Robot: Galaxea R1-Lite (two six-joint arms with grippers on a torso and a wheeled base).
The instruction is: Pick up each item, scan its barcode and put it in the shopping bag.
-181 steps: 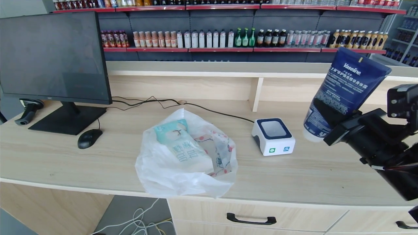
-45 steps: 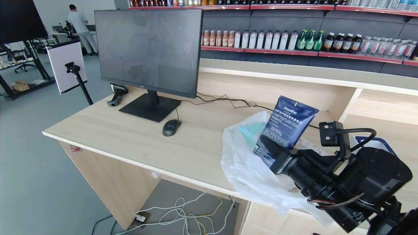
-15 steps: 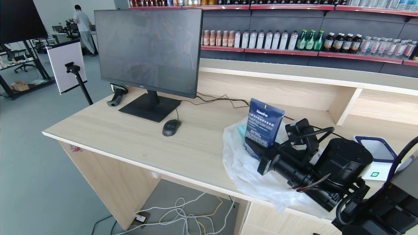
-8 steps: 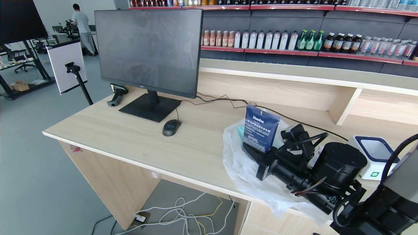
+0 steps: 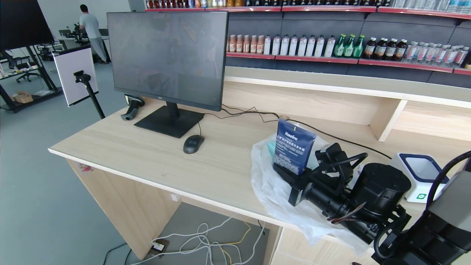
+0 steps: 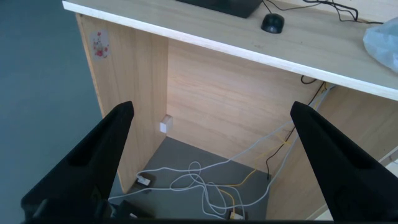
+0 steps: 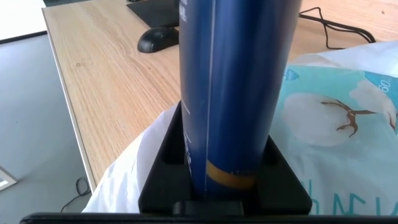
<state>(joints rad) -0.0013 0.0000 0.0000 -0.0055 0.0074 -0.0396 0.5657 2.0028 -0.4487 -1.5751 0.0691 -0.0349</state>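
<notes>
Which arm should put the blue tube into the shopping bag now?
Right. The right gripper is shut on the blue tube, held at the shopping bag mouth. The left gripper hangs open and empty, low beside the counter, away from the bag.

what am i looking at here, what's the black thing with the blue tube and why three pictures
This is a two-armed robot working at a shop counter. The wide picture comes from a camera on its head. The other two come from cameras on its wrists.

The black thing is its right gripper. It is shut on a blue tube and holds it upright over a white shopping bag, which has a teal pack inside.

The left wrist picture looks between the fingers of the open left gripper, down at the counter's side and some cables on the floor.

A monitor, a mouse and a small white scanner box also stand on the counter.
</notes>
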